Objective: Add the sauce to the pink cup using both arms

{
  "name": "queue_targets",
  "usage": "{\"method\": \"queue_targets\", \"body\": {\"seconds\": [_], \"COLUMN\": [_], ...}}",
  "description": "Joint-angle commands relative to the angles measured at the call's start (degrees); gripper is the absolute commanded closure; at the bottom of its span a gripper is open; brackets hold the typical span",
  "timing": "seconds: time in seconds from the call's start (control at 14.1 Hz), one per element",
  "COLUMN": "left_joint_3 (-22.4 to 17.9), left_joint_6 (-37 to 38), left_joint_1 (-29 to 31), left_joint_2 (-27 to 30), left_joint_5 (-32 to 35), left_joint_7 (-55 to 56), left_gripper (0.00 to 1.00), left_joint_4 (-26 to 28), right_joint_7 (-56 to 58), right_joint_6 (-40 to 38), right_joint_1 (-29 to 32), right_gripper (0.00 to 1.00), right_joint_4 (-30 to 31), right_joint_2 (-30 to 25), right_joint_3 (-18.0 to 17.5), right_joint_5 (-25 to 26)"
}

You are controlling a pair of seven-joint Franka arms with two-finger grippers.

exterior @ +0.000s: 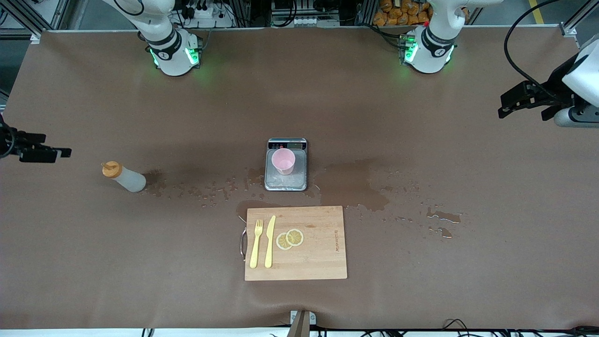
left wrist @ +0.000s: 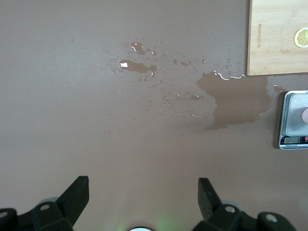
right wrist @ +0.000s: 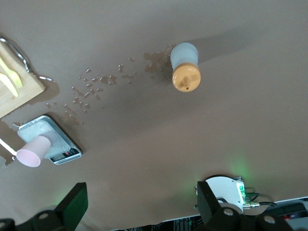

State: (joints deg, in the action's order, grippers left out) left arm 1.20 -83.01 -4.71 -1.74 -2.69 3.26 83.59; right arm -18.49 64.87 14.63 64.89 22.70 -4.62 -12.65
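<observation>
The sauce bottle (exterior: 122,177), greyish-white with an orange cap, stands on the table toward the right arm's end; it also shows in the right wrist view (right wrist: 185,67). The pink cup (exterior: 283,161) stands upright on a steel scale (exterior: 286,182) at the table's middle, and shows in the right wrist view (right wrist: 32,150) and as a sliver in the left wrist view (left wrist: 305,114). My right gripper (exterior: 56,145) is open and empty, up in the air near the bottle's end of the table (right wrist: 141,197). My left gripper (exterior: 507,106) is open and empty over the other end (left wrist: 143,192).
A wooden cutting board (exterior: 323,262) lies nearer to the front camera than the scale, with a yellow fork (exterior: 256,243), a yellow knife (exterior: 269,241) and two lemon slices (exterior: 290,238) on it. Wet patches and droplets (exterior: 355,187) spread across the brown table cover around the scale.
</observation>
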Motion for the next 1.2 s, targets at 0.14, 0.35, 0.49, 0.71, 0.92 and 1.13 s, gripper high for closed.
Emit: {"method": "queue_targets", "body": {"seconds": [0.14,0.35,0.49,0.71,0.92,1.13], "left_joint_3": [0.1,0.1,0.1,0.1,0.1,0.1], "left_joint_6": [0.0,0.0,0.0,0.0,0.0,0.0], "left_joint_1": [0.3,0.3,0.3,0.3,0.3,0.2], "left_joint_2": [0.6,0.6,0.5,0.6,0.6,0.6], "left_joint_5": [0.1,0.1,0.1,0.1,0.1,0.1], "left_joint_7": [0.2,0.2,0.2,0.2,0.2,0.2], "left_gripper": [0.0,0.0,0.0,0.0,0.0,0.0], "left_joint_4": [0.3,0.3,0.3,0.3,0.3,0.3], "right_joint_7": [1.4,1.4,1.4,1.3,0.6,0.4], "right_joint_6": [9.6,13.8,17.5,21.8,23.9,25.7], "right_joint_1": [-2.2,-4.2,-5.9,-9.1,-15.4,-15.4], "right_gripper": [0.0,0.0,0.0,0.0,0.0,0.0], "right_joint_4": [18.7,24.3,29.6,34.4,33.5,33.5], "right_joint_2": [-14.7,-19.9,-24.3,-28.0,-28.0,-27.4], "right_joint_3": [0.0,0.0,0.0,0.0,0.0,0.1], "right_joint_5": [1.5,2.2,3.1,4.6,10.0,9.7]}}
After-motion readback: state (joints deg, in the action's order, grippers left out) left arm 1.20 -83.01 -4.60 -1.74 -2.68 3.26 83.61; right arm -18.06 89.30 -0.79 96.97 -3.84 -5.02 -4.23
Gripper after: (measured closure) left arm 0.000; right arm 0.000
